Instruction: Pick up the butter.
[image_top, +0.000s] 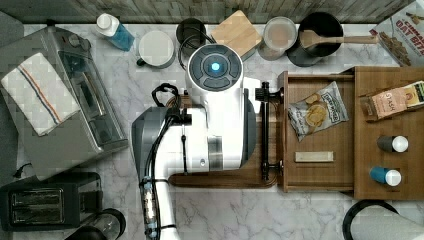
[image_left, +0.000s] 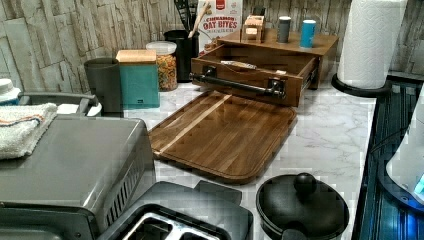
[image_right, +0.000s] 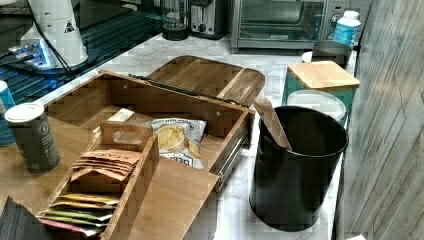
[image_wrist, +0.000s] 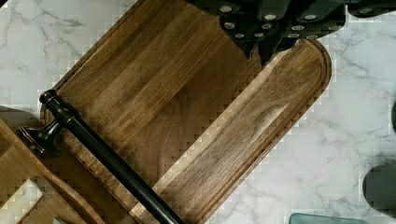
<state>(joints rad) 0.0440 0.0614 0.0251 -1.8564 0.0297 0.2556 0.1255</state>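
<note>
The butter (image_top: 314, 156) is a slim pale stick lying flat in the open wooden drawer (image_top: 290, 125), near the top view's lower edge of it. In the right view the butter (image_right: 120, 115) shows partly behind a small wooden box. A silvery chip bag (image_top: 318, 110) lies beside it in the same drawer. My arm (image_top: 220, 115) hangs over the cutting board (image_top: 220, 179), at the top view's left of the drawer's black handle (image_top: 265, 131). In the wrist view the gripper (image_wrist: 266, 32) is above the board (image_wrist: 187, 116), apart from the butter, with nothing seen in it.
A "STASH" box (image_top: 392, 102) and two small canisters (image_top: 392, 144) stand on the drawer unit's top. A black utensil pot (image_top: 320, 37), jars and a teal box line the back wall. A toaster oven (image_top: 75, 100) and a toaster (image_top: 50, 202) sit at the top view's left.
</note>
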